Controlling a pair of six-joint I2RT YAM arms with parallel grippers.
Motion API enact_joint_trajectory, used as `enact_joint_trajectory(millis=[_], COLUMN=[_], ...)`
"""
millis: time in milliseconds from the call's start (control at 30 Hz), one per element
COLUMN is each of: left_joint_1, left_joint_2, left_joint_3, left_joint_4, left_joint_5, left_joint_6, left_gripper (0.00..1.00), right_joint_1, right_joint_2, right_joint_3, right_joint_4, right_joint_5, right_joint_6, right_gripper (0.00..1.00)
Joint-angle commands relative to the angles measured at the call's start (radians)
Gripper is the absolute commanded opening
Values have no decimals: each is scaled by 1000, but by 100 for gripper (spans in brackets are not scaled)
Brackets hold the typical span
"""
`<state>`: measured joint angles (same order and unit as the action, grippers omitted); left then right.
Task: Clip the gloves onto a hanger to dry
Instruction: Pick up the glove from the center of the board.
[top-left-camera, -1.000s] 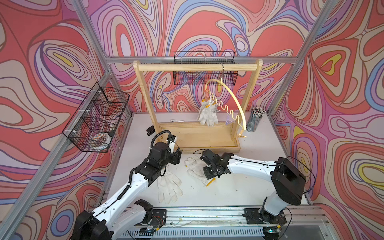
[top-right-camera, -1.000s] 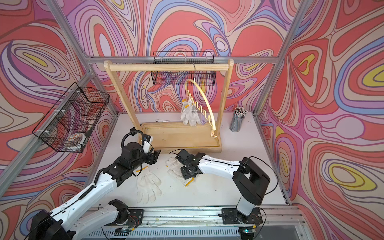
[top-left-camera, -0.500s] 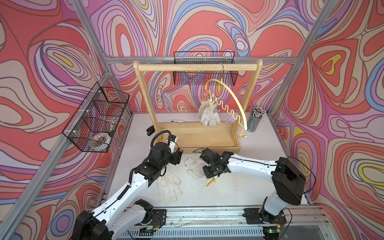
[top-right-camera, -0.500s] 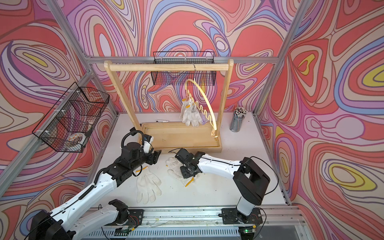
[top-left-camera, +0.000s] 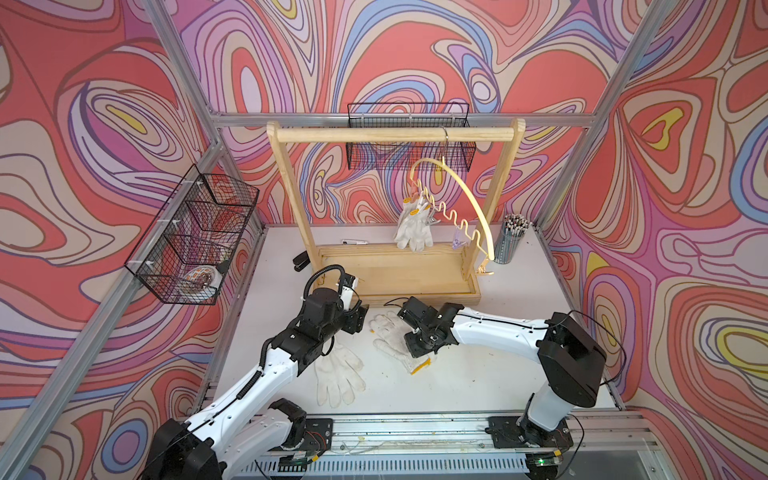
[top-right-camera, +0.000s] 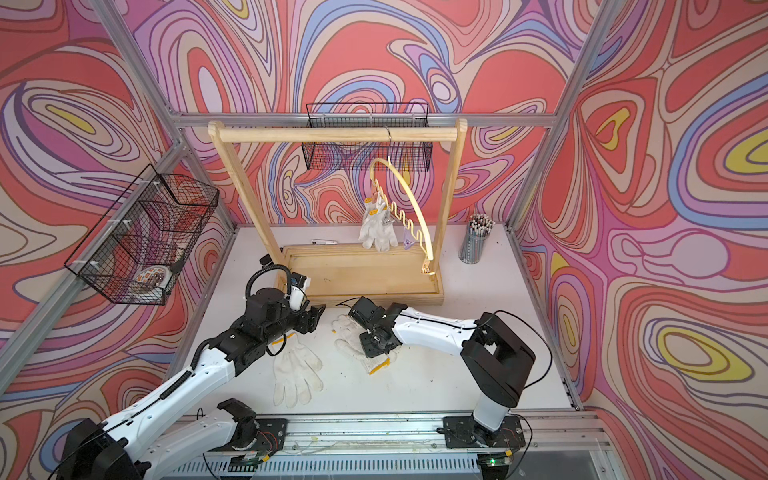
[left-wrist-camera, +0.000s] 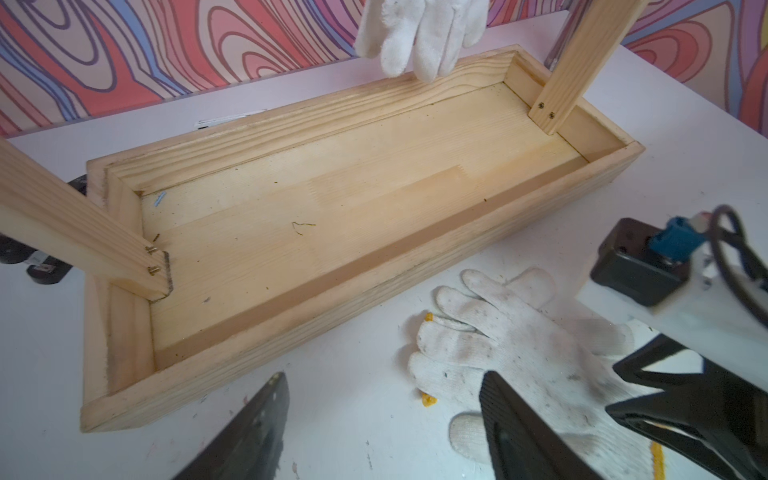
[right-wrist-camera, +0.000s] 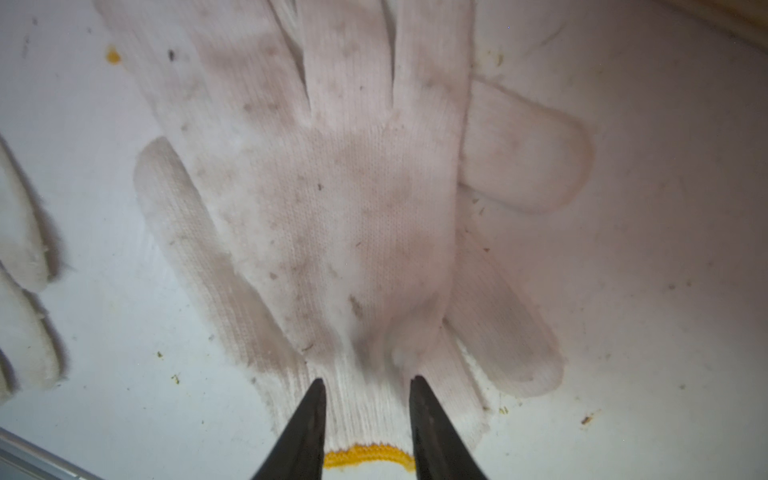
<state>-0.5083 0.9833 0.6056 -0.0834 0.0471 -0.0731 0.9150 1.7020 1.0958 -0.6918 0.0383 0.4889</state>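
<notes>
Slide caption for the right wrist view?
Right pincer open over the yellow-edged cuff of a soiled white knitted glove lying flat.

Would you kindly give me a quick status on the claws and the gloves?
Left claw open, empty, by wooden tray. Right claw open, jaws astride cuff of glove. Gloves clipped on hanger; other gloves flat on table. Nothing blocking.

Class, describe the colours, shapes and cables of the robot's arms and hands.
The left arm and right arm have white links, black joints and black cables. The left hand and right hand each have two black, tapering fingers.
</notes>
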Motion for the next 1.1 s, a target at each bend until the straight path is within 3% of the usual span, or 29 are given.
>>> enact_joint_trajectory(millis=[0,300,500,667,900,1067], left_joint_1=[-64,-126,-127,-127,-127,-126], left_joint_2=[-5,10,10,18,26,31], left_joint_3=[-19,-17,-17,-23,-47,-59], left_joint_4=[5,-31,-26,-17,15,41], left_joint_5=[-24,-69,-77,-72,-44,15], left_joint_6=[39,41,41,39,39,52], left_gripper=[75,75,75,75,75,75], right_joint_1=[-4,-17,-21,-21,-22,-34], right_joint_2=[18,50,17,-13,-28,-40], right_joint_3=[-23,-56,-57,-27,47,84], right_joint_4=[-4,50,51,2,-66,-81], right_joint_5=[30,-9,-6,21,12,-72], right_joint_6=[14,27,20,0,-37,-55], right_gripper=[36,28,9,0,0,0])
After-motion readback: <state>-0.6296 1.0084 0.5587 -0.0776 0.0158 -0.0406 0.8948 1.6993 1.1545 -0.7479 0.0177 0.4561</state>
